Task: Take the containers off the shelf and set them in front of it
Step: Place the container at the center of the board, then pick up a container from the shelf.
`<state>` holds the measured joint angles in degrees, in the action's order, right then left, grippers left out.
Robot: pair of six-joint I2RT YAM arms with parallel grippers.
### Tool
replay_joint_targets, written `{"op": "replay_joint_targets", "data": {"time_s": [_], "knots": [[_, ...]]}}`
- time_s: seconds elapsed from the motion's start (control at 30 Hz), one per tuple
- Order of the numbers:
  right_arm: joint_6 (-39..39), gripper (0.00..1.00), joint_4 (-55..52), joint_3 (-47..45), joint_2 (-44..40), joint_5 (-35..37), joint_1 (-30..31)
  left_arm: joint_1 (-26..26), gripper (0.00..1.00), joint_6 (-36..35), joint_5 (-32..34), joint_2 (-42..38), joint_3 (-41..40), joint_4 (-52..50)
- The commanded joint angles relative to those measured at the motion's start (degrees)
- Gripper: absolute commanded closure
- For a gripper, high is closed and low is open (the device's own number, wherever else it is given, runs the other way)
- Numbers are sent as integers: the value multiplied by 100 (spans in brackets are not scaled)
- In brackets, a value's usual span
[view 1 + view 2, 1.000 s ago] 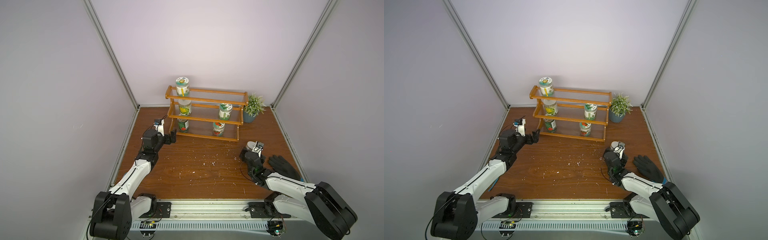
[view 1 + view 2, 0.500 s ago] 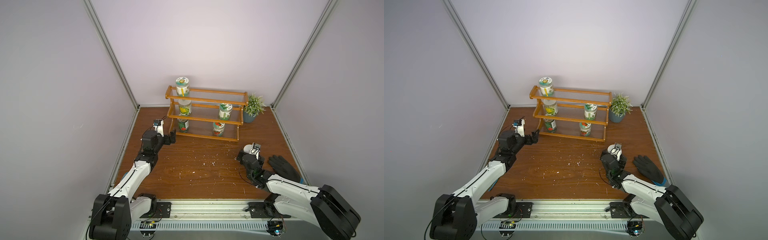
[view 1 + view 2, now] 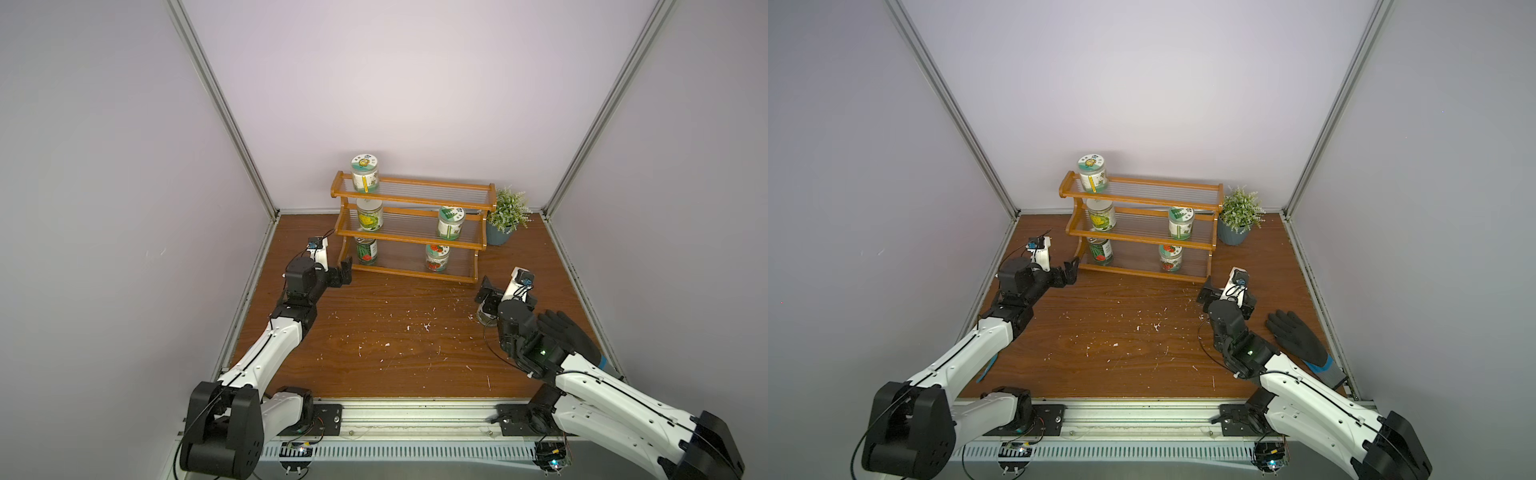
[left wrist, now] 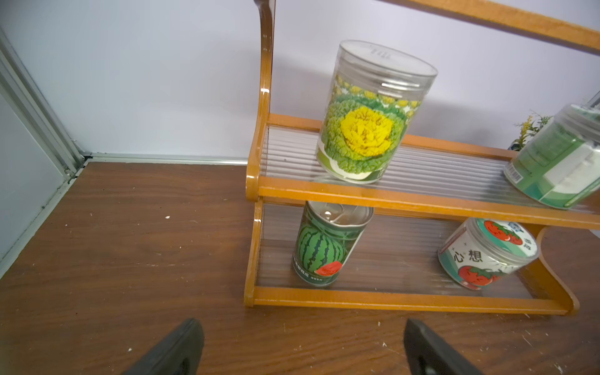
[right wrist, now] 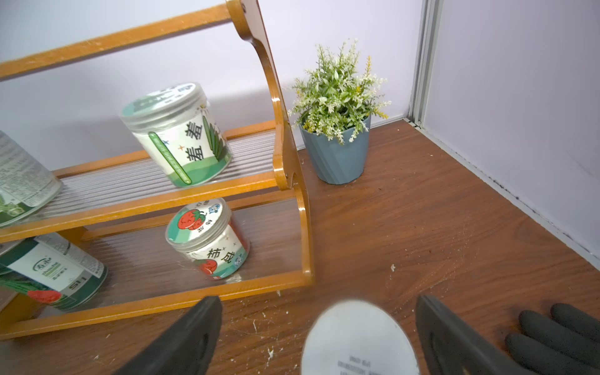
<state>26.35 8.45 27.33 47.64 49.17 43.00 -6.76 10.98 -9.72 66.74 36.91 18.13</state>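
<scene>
Robot lab cell, plain panel walls (image 3: 395, 83), aluminium posts (image 3: 220, 108), mounting rail (image 3: 415, 415)

Lilac walls (image 3: 415, 83), scuffed brown wood floor (image 3: 395, 353)

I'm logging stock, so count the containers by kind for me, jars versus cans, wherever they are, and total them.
Jars: 5, with 4 on the shelf and 1 on the table
Pull-tab can: 1, on the bottom tier
Total: 6
</scene>
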Motion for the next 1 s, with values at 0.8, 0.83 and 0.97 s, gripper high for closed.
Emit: {"op": "replay_joint_targets", "data": {"time_s": [0.8,0.83,0.97], "knots": [[-1075,1,679,913,756,-676,26,-273,1,-747,-662,2657,4215,357],[-1074,1,692,922,772,-672,29,-273,1,-755,-666,2705,4303,358],[-1091,1,772,932,813,-684,24,-318,1,-815,-672,2925,4627,275]]}}
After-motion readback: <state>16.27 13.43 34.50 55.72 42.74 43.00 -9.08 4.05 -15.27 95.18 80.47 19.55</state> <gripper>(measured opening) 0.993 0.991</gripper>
